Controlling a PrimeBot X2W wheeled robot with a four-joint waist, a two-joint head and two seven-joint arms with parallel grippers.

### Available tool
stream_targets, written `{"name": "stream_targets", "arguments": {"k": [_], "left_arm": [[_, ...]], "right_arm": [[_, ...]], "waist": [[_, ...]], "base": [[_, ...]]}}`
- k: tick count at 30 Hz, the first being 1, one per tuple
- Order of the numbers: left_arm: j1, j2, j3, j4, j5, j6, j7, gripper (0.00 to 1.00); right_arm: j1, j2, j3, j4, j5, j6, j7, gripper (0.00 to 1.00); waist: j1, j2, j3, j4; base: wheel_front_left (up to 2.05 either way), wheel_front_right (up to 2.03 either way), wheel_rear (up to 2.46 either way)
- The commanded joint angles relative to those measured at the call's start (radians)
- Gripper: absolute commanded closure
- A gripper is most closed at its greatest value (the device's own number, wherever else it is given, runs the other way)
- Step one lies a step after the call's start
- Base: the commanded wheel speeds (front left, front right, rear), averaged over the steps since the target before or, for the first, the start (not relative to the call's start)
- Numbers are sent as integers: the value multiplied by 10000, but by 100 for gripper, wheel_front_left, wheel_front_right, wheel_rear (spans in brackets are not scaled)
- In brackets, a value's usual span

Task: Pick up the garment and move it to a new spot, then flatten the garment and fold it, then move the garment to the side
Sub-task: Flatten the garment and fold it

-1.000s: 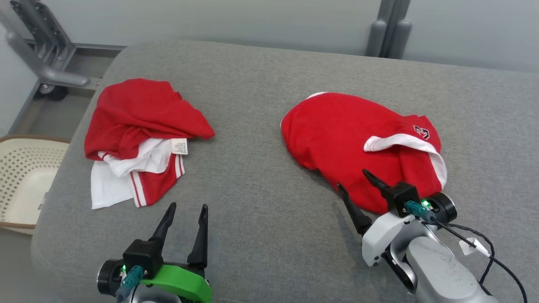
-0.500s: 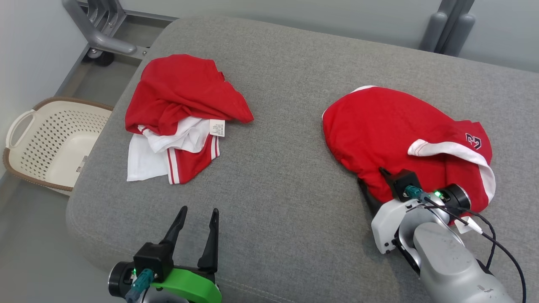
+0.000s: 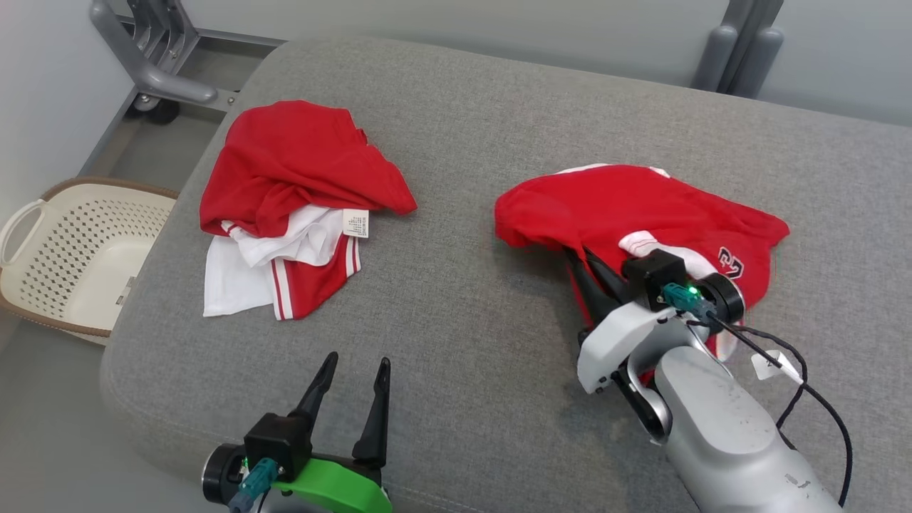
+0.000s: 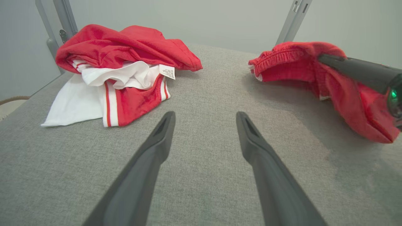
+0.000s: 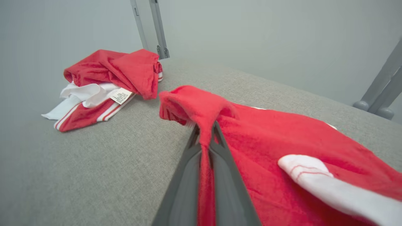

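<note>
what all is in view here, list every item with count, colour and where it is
red garment: one, red with white trim, right part of the cushion, near edge lifted
red and white garment: one, red and white, crumpled on the cushion's left part
cushion: one, grey, under both garments
basket: one, cream with brown rim, floor left of the cushion
metal frame: one, grey, floor at far left
posts: at least two, grey, far right
left gripper: one, dark fingers, open, near edge
right gripper: one, dark fingers, shut on the red garment
</note>
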Motion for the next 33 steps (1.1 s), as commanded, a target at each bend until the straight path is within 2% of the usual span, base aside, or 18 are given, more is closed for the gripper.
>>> {"name": "stream_targets", "arguments": {"k": [1, 4, 9, 14, 19, 27, 28, 29, 30, 33], "left_arm": [[165, 2, -74, 12, -89, -19, -7, 0], [193, 3, -279, 49, -96, -8, -5, 0], [98, 3, -485, 85, -152, -8, -5, 0], [123, 3, -497, 132, -141, 69, -5, 0], [207, 3, -432, 135, -157, 78, -5, 0], [39, 3, -456, 246, -203, 51, -5, 0], [0, 3, -483, 249, -214, 58, -5, 0], [-33, 3, -511, 250, -214, 61, -5, 0], [-56, 3, -528, 252, -217, 68, -5, 0], [-82, 3, -562, 249, -230, 79, -5, 0]], "right_arm": [[132, -11, 158, -344, 347, -10, -27, 100], [106, -18, 244, -1331, 1414, -10, -28, 100], [-2, -17, -354, -2390, 2063, -10, -27, 100], [155, -181, -1436, -2151, 2157, -9, -29, 100], [465, -462, -2450, -1660, 1729, -9, -29, 100], [717, -532, -2733, -999, 1279, -9, -28, 100], [729, -513, -2744, -854, 1212, -9, -29, 63], [683, -489, -2785, -783, 1166, -7, -28, 3], [620, -497, -2826, -746, 1019, -7, -29, 0], [526, -482, -3149, -835, 619, -9, -30, 0]], "waist": [[0, 0, -34, -29], [0, 0, -48, -29], [0, 0, 4, 93], [0, 0, 24, 231], [0, 0, 55, 229], [0, 0, 150, -17], [0, 0, 159, -37], [0, 0, 168, -51], [0, 0, 173, -57], [0, 0, 164, -54]], "base": [[0, 0, 0], [0, 0, 0], [0, 0, 0], [0, 0, 0], [0, 0, 0], [0, 0, 0], [0, 0, 0], [0, 0, 0], [0, 0, 0], [0, 0, 0]]}}
